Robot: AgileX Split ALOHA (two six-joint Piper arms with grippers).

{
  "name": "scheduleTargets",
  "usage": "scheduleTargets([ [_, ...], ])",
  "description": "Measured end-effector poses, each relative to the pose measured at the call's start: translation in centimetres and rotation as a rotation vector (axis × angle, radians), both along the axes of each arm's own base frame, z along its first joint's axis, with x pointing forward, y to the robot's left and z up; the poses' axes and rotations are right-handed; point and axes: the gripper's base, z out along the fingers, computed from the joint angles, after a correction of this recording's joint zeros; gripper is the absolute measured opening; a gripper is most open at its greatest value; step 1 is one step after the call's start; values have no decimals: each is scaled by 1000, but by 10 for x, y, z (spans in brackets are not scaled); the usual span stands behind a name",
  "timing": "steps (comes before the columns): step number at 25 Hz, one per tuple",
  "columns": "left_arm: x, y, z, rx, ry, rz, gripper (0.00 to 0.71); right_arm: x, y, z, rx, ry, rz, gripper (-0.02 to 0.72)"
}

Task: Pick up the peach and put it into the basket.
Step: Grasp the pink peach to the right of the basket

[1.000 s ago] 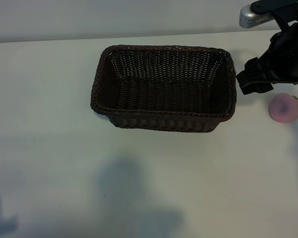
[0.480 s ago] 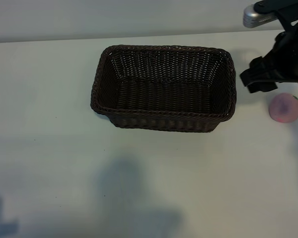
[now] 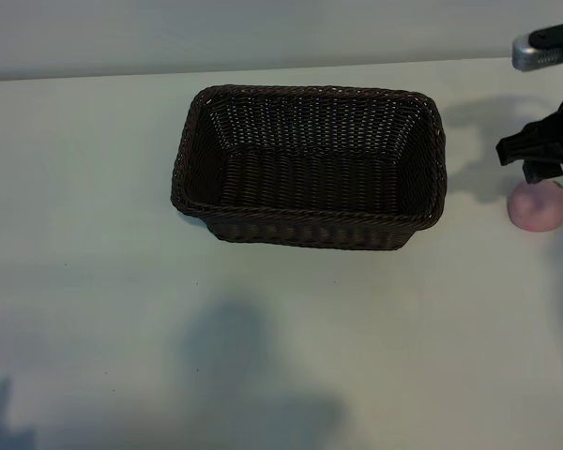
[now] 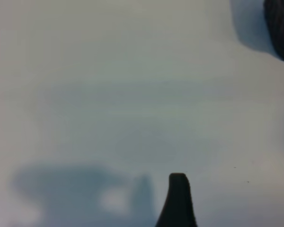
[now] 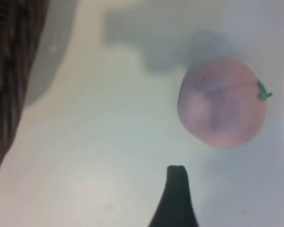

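— Pale, off-white tabletop (image 3: pixel 94 309) is seen from above, backed by a plain light wall. What is set on it?

— A large rectangular dark-brown woven wicker basket (image 3: pixel 310 167) with rounded corners is placed near the middle, open side up, with nothing seen inside. A small round pale-pink peach (image 3: pixel 537 206) with a tiny green stem bit is found well to the basket's right, resting on the table near the view's right edge.

— Where are the grippers shown?

— The black right gripper (image 3: pixel 541 167) is held just above the peach's far side, close to it, pointed steeply down; no contact can be confirmed. Its jaws are spread wide, with nothing between them. In its wrist view one dark fingertip (image 5: pixel 176 196) is seen beside the peach (image 5: pixel 221 101). The left gripper is glimpsed only in its own wrist view, as one dark fingertip (image 4: pixel 177 201) over bare table, jaws likewise apart.
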Motion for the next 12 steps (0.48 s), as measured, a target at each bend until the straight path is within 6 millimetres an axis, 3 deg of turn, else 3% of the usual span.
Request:
scheduleTargets([
  [5, 0, 0, 0, 5, -2, -3, 592, 10, -1, -18, -1, 15, 1, 575],
  [12, 0, 0, 0, 5, -2, -10, 592, 22, 1, -57, -11, 93, 6, 575],
])
